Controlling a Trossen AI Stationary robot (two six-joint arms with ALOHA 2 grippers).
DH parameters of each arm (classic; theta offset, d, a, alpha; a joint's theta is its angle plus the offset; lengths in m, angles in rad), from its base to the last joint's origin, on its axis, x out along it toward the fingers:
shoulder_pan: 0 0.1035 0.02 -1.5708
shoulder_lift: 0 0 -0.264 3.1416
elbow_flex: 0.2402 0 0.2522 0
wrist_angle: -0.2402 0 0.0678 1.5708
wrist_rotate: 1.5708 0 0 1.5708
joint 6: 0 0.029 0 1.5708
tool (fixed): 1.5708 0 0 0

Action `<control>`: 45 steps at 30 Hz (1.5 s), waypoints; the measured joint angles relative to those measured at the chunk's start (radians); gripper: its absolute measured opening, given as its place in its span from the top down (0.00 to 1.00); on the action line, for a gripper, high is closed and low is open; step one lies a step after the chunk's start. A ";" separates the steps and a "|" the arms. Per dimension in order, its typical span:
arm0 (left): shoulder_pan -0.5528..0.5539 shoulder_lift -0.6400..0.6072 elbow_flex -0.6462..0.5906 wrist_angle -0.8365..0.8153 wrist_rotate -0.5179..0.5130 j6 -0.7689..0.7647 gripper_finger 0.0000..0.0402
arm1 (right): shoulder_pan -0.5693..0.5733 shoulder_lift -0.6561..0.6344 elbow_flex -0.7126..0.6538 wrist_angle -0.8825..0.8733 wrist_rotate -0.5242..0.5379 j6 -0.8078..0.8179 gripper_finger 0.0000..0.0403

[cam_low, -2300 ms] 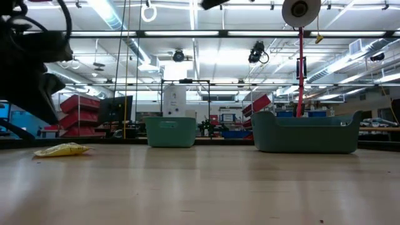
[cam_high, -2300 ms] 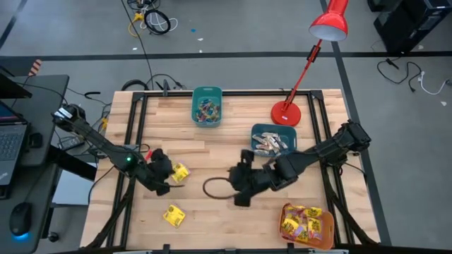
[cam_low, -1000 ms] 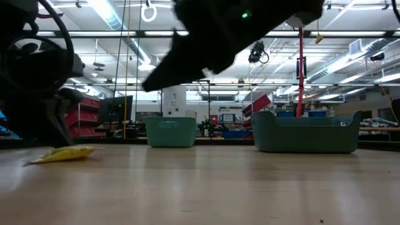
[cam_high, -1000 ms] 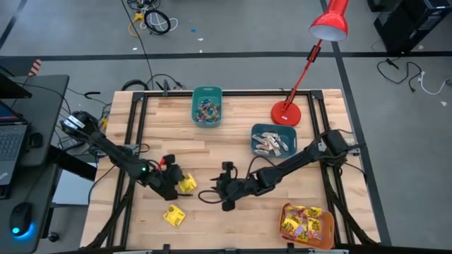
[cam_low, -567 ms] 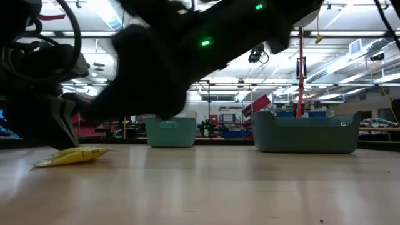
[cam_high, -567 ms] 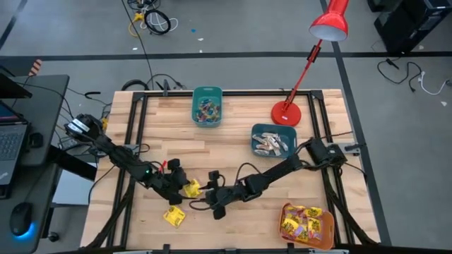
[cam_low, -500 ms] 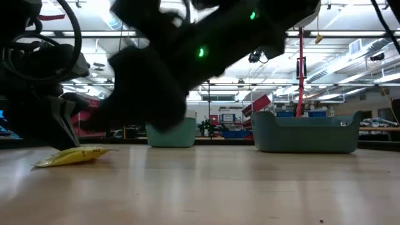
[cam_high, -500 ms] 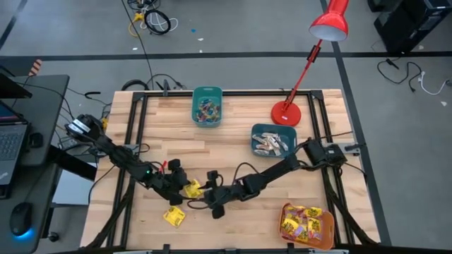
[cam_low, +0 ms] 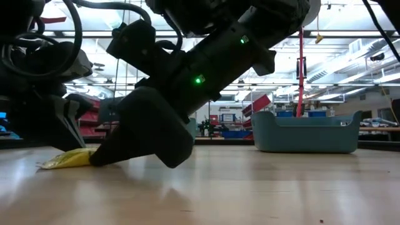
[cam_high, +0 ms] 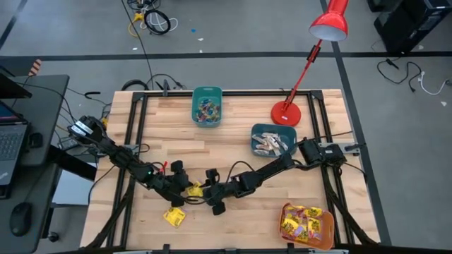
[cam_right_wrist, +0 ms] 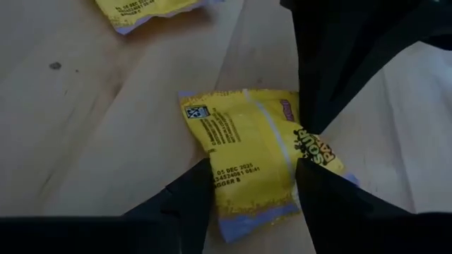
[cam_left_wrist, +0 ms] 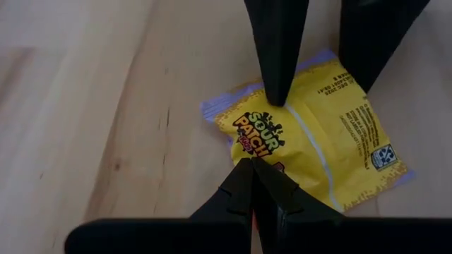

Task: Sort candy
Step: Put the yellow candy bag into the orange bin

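Yellow square foil candy packet (cam_high: 193, 189) lies low and left of centre, our shut left gripper (cam_high: 182, 185) pressing it, our right gripper (cam_high: 210, 196) newly arrived, fingers spread astride, gripping nothing yet.

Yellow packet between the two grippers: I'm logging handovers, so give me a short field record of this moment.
packet: yellow packet flat on the wooden table
left gripper: shut, tips pressing on the packet
right gripper: open, fingers straddling the packet
second packet: loose, nearer the front edge
orange bin: holds yellow packets
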 joint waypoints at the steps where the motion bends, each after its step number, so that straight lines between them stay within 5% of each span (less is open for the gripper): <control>1: 0.000 0.001 0.000 0.007 0.000 0.001 0.98 | 0.000 0.000 0.000 -0.004 0.000 -0.003 0.53; 21: 0.000 0.001 -0.001 0.017 -0.006 0.010 0.98 | 0.021 -0.012 -0.002 -0.020 -0.027 0.051 0.98; 30: 0.000 -0.005 0.001 0.013 -0.014 0.035 0.98 | 0.026 -0.103 -0.002 -0.131 -0.083 0.177 1.00; 45: 0.000 -0.005 0.001 0.098 -0.031 0.053 0.98 | 0.033 -0.131 -0.002 -0.149 -0.051 0.083 0.98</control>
